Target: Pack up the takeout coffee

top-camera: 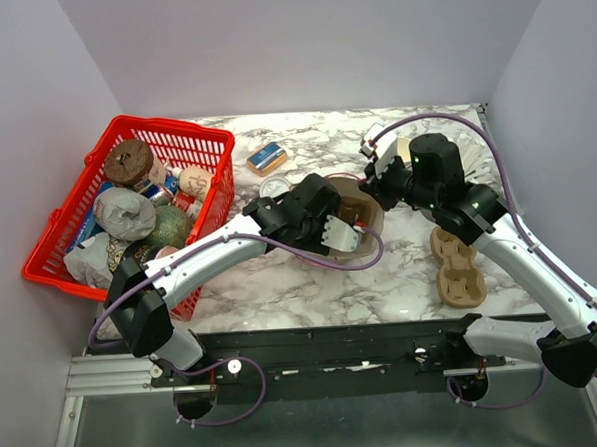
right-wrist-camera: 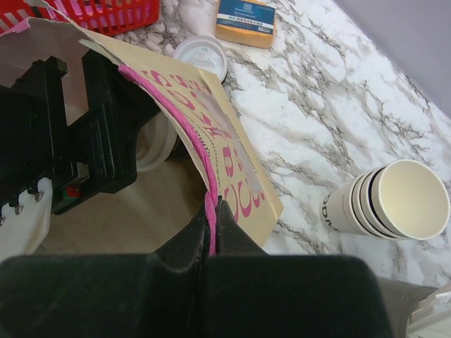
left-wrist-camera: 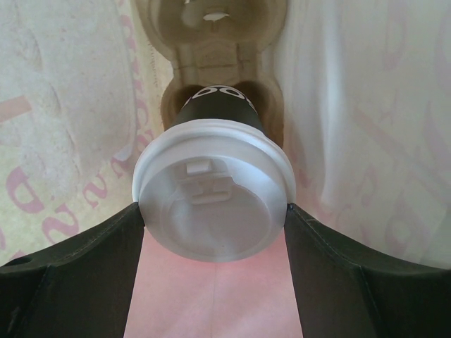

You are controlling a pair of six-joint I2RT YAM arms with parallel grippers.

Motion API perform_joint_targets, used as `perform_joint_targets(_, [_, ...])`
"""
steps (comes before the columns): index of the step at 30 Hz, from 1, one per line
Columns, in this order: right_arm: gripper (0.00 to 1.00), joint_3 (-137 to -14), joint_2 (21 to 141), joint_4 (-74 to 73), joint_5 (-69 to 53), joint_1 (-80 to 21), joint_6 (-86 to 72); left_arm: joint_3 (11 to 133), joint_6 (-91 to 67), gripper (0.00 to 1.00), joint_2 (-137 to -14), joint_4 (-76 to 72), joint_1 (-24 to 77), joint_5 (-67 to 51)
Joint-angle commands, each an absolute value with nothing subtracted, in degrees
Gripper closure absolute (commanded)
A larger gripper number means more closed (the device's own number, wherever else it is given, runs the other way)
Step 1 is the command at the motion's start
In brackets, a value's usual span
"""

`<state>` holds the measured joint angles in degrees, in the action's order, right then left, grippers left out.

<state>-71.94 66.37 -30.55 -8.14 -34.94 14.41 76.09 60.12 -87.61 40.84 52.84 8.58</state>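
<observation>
Takeout coffee sits deep inside the paper bag at mid-table, and we see its white lid facing the left wrist camera. Its dark lower band drops into a well of the cardboard cup carrier. The left gripper reaches into the bag, its black fingers spread wide and touching the lid's rim on both sides. We make that a grip on the cup. Over on the right, the right gripper has its fingers pressed together, pinching the bag's pink-printed edge. Just right of the bag lies a stack of printed cups on its side. On the far side of the bag we spot a loose white lid and a small orange box. The red basket stands at the left, and a second carrier rests on the marble table near the right arm.
</observation>
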Motion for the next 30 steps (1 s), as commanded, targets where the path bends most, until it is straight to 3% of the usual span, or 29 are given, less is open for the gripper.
perform_joint_targets(1, [0.99, -73.4, 64.8, -29.9, -10.5, -35.3, 14.2, 75.0, 60.8, 1.0, -87.9, 38.8, 52.3, 10.5])
perform_joint_targets(30, [1.0, -73.3, 66.6, -36.1, -23.3, -31.2, 8.0, 70.8, 63.5, 1.0, -85.6, 35.0, 50.5, 9.5])
